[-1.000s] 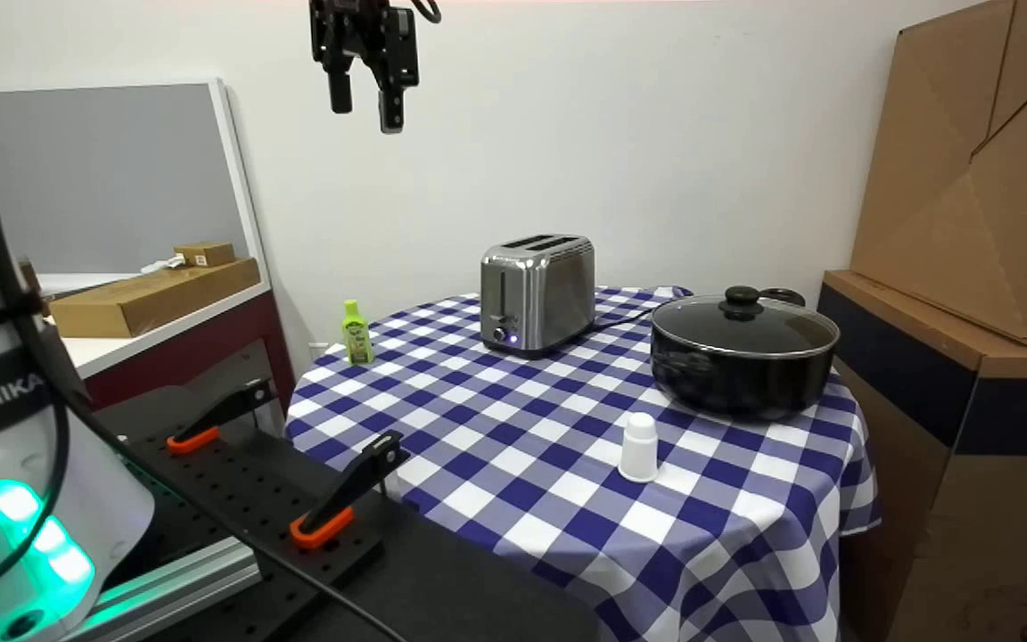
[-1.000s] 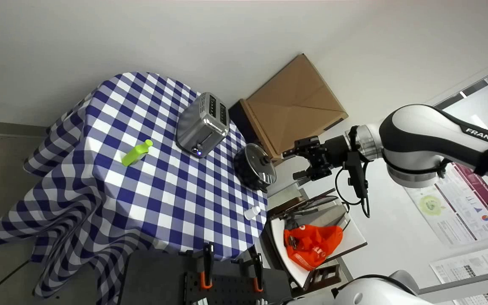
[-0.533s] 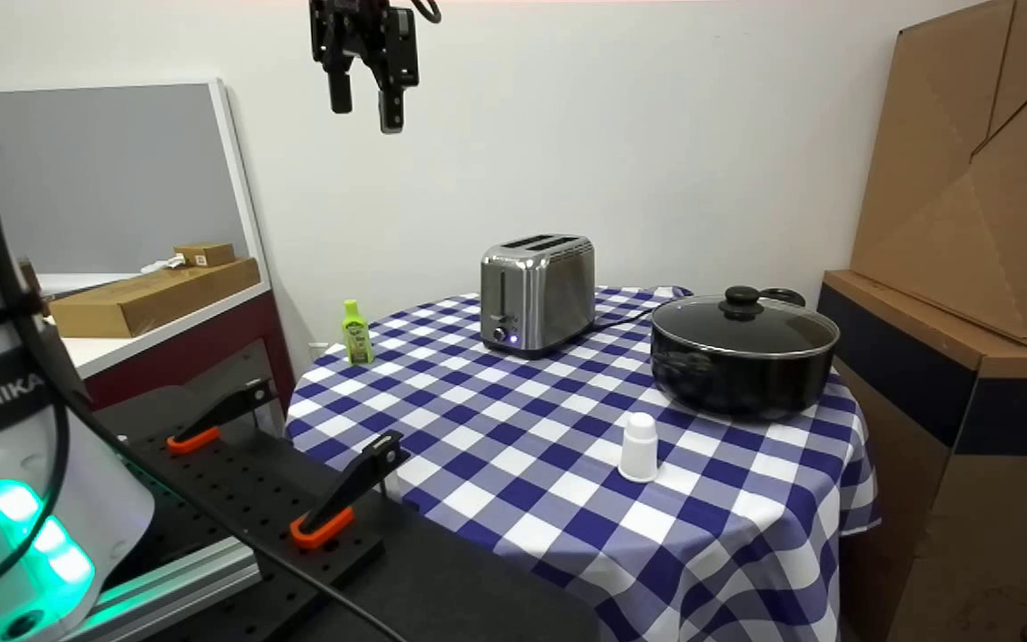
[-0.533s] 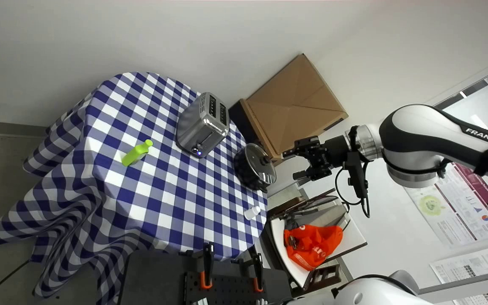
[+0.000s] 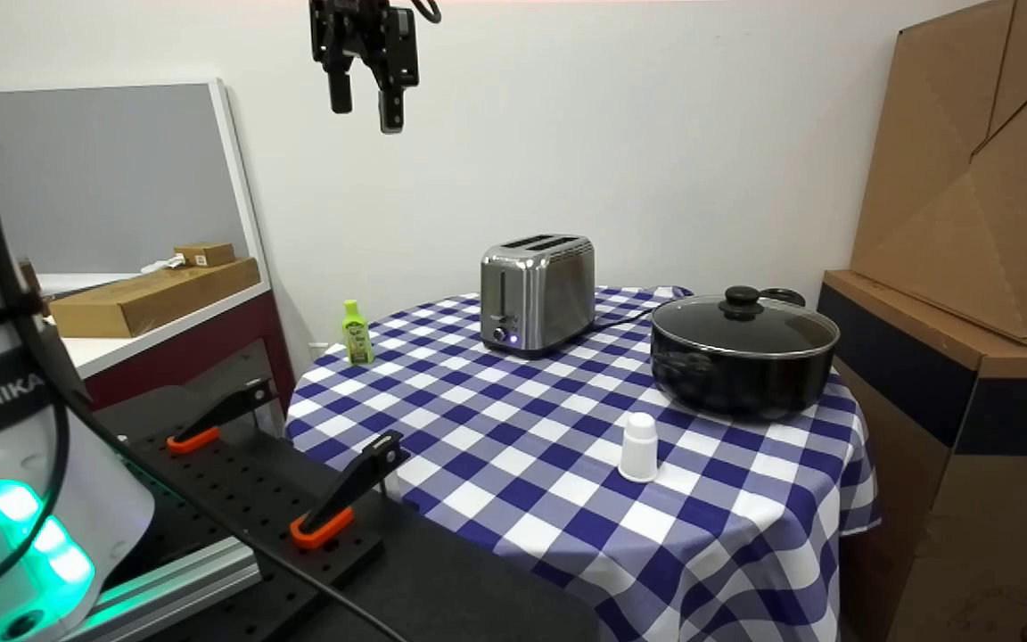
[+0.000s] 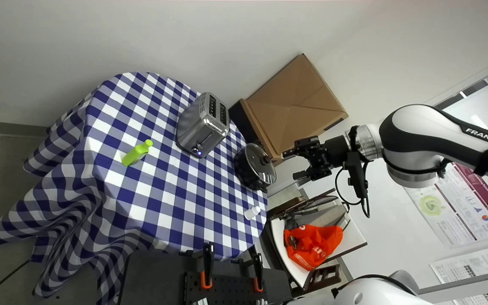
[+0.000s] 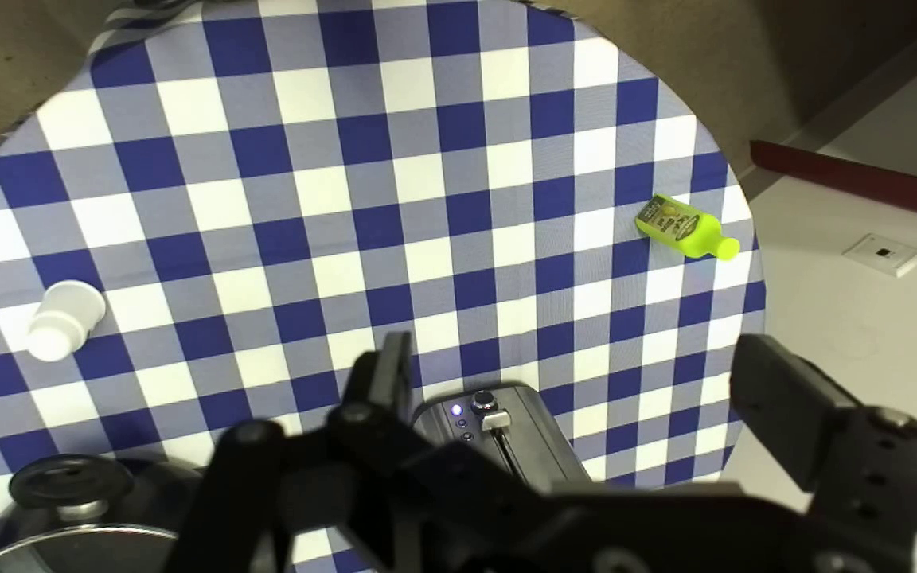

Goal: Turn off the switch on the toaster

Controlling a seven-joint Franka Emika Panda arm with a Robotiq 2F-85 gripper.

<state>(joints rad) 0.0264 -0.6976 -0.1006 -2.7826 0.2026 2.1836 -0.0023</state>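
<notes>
Honestly, the gripper (image 5: 365, 111) just hangs empty and spread wide, top left-of-centre in an exterior view, while the toaster (image 5: 538, 296) sits mid-frame with its bluish light (image 5: 514, 338) lit, so I'd say nothing's done and the whole switch-off is left.

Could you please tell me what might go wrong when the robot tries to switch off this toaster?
The open hand might catch the lever and the knob together, because they sit close to each other. A push there could slide the toaster, since nothing visible holds it on the tablecloth.
</notes>
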